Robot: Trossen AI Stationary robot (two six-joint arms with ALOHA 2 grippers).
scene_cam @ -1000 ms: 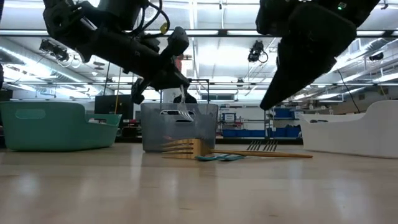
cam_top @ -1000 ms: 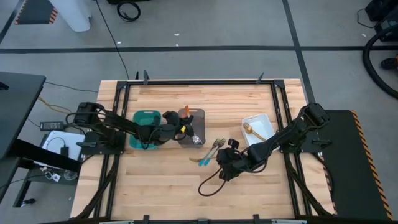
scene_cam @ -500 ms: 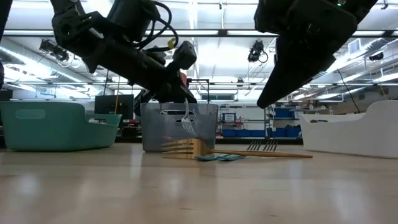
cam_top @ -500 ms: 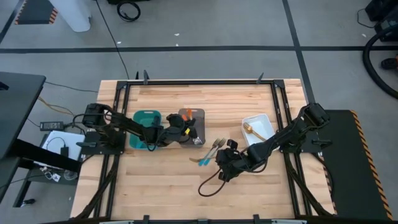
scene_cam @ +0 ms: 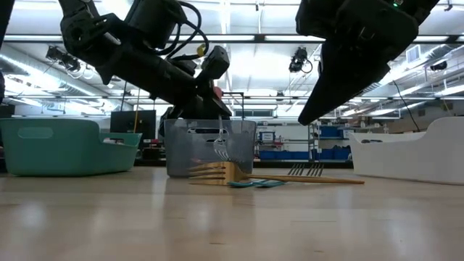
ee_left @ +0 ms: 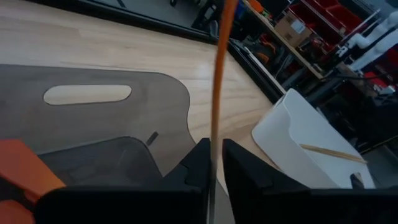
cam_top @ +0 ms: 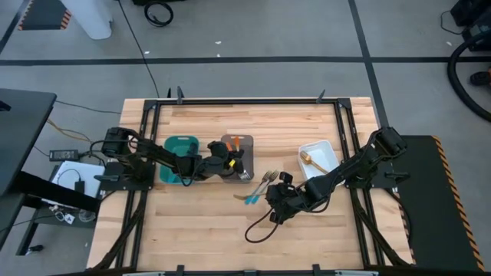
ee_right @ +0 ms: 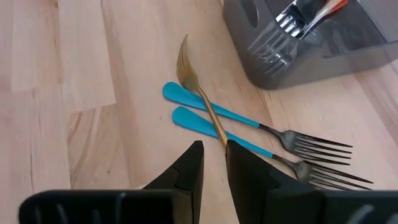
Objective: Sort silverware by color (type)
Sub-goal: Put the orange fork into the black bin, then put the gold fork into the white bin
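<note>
An orange-handled fork (ee_left: 217, 74) stands steeply between the fingers of my left gripper (ee_left: 216, 163), over the grey tray (cam_top: 247, 146). Its tines (scene_cam: 221, 148) point down inside the tray, and the gripper is narrowly open around the handle. Silver tines of silverware (ee_right: 292, 22) show in that tray. Two blue-handled forks (ee_right: 214, 124) lie side by side on the table, with a gold fork (ee_right: 199, 93) lying across them. My right gripper (ee_right: 214, 158) hovers open above the gold fork's handle end, clear of the table. My left gripper has the orange fork's handle (ee_left: 213, 146) in the narrow gap between its fingers, close along one finger (ee_left: 199, 165). Whether that finger touches the handle, I cannot tell. The fingers come nearly level from the table's left and lie across the handle.
A teal tray (cam_top: 178, 146) stands left of the grey one. A white tray (cam_top: 326, 149) at the right holds a gold utensil (cam_top: 309, 159). A dark cable (cam_top: 257, 226) loops on the wood toward the near edge.
My left gripper has sunk a little and gone toward the table's right, over the grey tray, with the orange fork. The fork's tines now hang lower inside the tray.
</note>
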